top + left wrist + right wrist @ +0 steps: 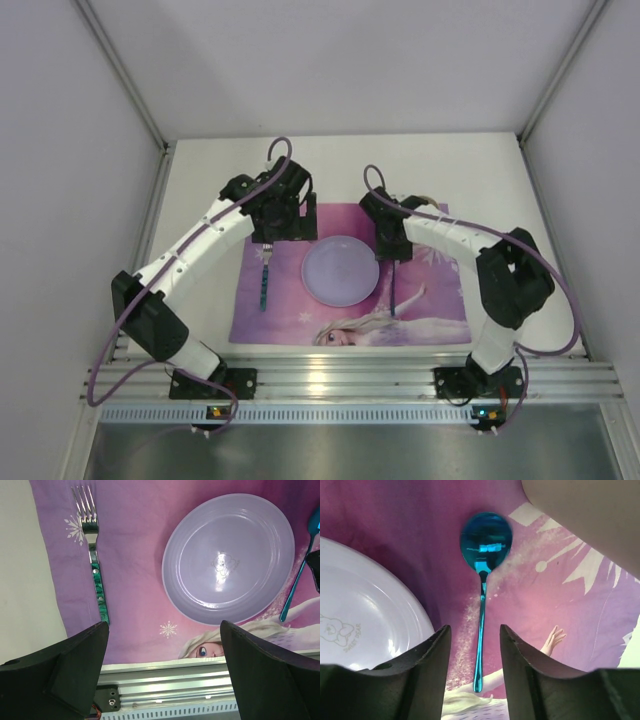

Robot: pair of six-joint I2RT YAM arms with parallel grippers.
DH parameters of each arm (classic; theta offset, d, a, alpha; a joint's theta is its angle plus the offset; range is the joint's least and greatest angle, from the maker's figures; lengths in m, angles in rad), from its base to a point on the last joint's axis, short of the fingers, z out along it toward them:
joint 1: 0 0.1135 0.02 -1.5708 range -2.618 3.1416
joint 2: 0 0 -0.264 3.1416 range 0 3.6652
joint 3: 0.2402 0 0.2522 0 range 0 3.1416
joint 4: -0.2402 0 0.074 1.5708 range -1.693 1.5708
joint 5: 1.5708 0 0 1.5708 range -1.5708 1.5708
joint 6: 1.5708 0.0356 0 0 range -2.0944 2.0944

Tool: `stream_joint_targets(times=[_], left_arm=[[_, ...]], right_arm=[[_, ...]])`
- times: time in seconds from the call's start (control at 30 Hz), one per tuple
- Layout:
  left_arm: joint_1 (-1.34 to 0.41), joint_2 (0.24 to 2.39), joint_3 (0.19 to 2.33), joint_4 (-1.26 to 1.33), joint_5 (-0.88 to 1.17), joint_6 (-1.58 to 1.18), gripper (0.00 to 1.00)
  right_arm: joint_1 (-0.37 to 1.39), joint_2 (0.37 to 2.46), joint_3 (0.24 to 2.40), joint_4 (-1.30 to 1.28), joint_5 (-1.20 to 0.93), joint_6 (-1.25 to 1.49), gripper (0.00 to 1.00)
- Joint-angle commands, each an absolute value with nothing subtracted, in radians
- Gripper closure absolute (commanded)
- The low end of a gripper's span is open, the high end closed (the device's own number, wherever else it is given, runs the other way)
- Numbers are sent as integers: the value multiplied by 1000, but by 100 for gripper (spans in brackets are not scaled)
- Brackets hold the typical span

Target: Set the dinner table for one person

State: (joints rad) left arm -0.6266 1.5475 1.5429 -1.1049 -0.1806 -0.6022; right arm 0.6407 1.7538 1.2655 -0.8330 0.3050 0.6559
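Observation:
The white dinner table (470, 170) carries a purple-pink princess placemat (430, 300). A lilac plate (340, 270) lies at the mat's middle. A fork with a green handle (263, 280) lies left of the plate, and a blue spoon (395, 290) lies to its right. My left gripper (268, 243) hovers over the fork's far end, wide open and empty (165, 650). The fork (92, 555) and plate (230, 560) show in its view. My right gripper (393, 258) hovers over the spoon, open. The spoon (482, 580) lies flat on the mat, its handle showing between the fingers (427, 665).
An aluminium rail (350, 375) runs along the table's near edge, with both arm bases bolted to it. Grey enclosure walls (60, 150) stand left, right and behind. Bare white tabletop (25, 580) lies left of the mat.

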Motion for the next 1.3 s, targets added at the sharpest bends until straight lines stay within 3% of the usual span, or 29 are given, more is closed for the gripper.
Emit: stream_joint_targets(times=[0.0,0.2,0.3,0.47,0.6,0.63,0.87,1.13,1.23,1.27], left_arm=[[-618,1542,1580,-1114,-183,-580,2],[-617,1539,1574,-1109,-183,-575,2],[-615,1534,1572,-1103,-186,-575,2],[-611,1528,1557,-1088,-183,-578,2],[-609,1517,1528,-1069,-181,-583,2],[-607,1514,1520,-1065,-183,-583,2],[-606,1453,1467,-1019,-241,-574,2],[-604,1287,1359,-907,-365,-560,2],[-606,1067,1228,-731,-420,-526,1],[-607,952,1077,-592,-443,-494,1]], right_arm=[[660,1735,1315,-848,342,655,55],[681,1669,1373,-913,348,655,53],[719,1591,1417,-943,353,629,45],[825,1357,1404,-930,363,566,22],[922,1093,1208,-902,387,589,12],[940,1033,1166,-902,388,639,0],[965,527,845,-873,269,824,0],[965,429,831,-980,290,929,0],[963,436,854,-1025,328,946,0],[963,434,856,-1032,339,953,0]])
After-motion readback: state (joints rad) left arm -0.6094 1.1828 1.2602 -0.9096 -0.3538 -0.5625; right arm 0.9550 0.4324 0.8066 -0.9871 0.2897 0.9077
